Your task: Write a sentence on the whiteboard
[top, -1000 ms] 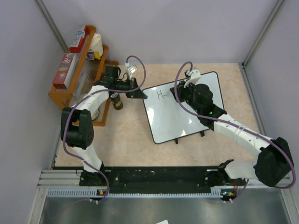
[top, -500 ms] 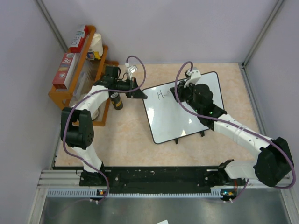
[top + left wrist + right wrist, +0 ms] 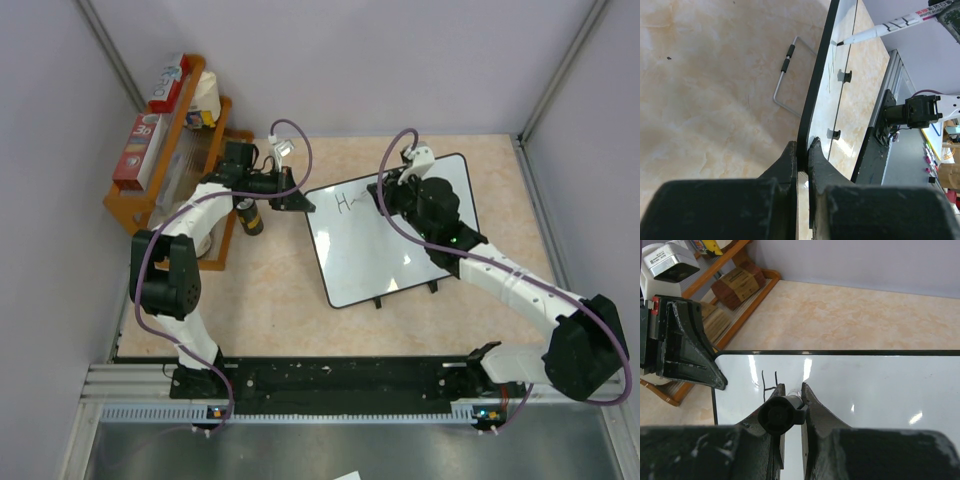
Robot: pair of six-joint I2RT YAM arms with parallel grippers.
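The whiteboard [image 3: 392, 232] lies tilted on the table, glossy white with a thin black rim. Near its upper left corner is the start of the sentence [image 3: 345, 204], an "H" and a short stroke; it also shows in the right wrist view [image 3: 769, 381]. My left gripper [image 3: 300, 203] is shut on the whiteboard's left corner rim [image 3: 810, 115]. My right gripper [image 3: 392, 190] is shut on a marker [image 3: 781, 412] over the board's upper middle. In the left wrist view the marker's [image 3: 890, 26] tip meets the board face.
An orange wooden rack [image 3: 165, 150] with boxes and a roll stands at the back left. A small dark bottle [image 3: 250, 217] stands beside it, under the left arm. The board's two black feet [image 3: 405, 293] stick out at its near edge. Grey walls close in left and right.
My right gripper has shifted slightly right and away along the board's upper part with the marker. The left gripper and the board have not moved.
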